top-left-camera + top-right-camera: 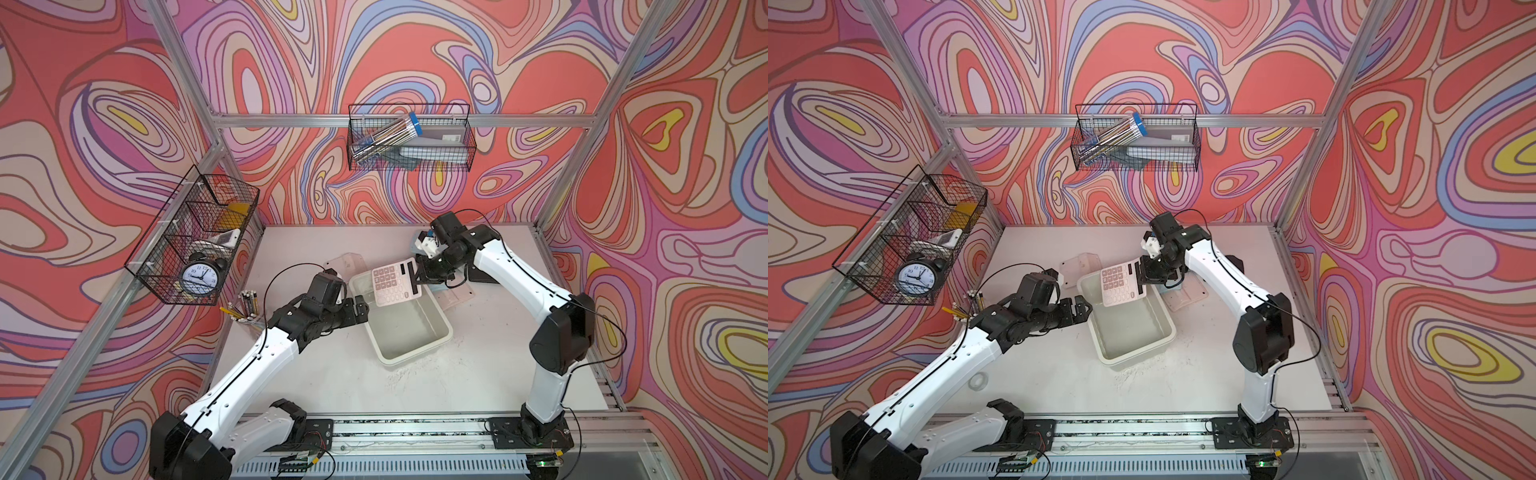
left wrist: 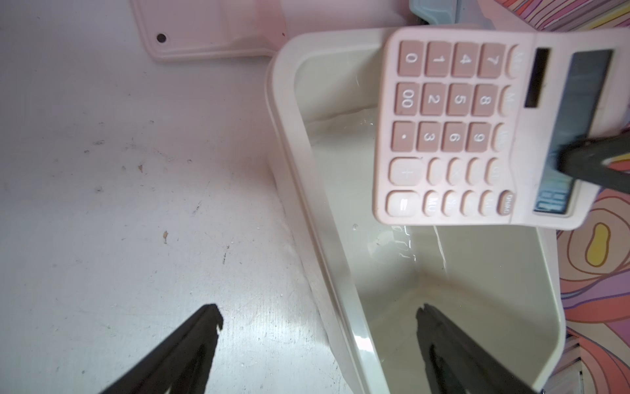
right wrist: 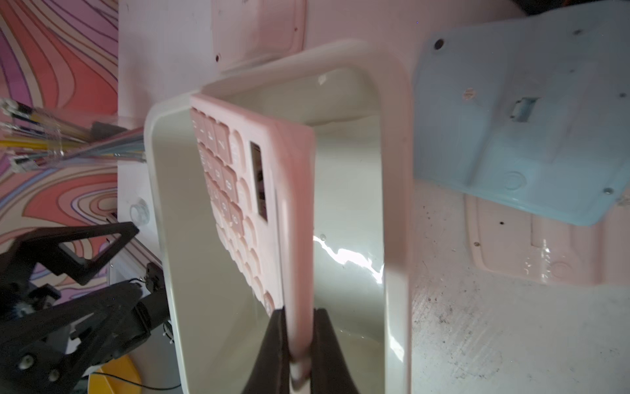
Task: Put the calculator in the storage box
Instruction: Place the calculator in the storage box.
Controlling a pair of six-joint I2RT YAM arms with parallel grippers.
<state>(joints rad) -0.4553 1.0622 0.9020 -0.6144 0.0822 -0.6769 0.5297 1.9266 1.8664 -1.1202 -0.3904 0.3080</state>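
— Where is the calculator (image 1: 395,282) relative to the right end effector (image 1: 420,275)?
— Clamped in it by the display end, hanging tilted above the storage box (image 1: 409,328). Pale pink, with darker pink number keys.
— And the left end effector (image 2: 318,312)?
— Spread wide, holding nothing, astride the box's rim.

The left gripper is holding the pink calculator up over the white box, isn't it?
Not quite. It is the right gripper that holds the pink calculator up over the white box, pinching one edge. The right wrist view shows this. The left gripper is open and holds nothing.
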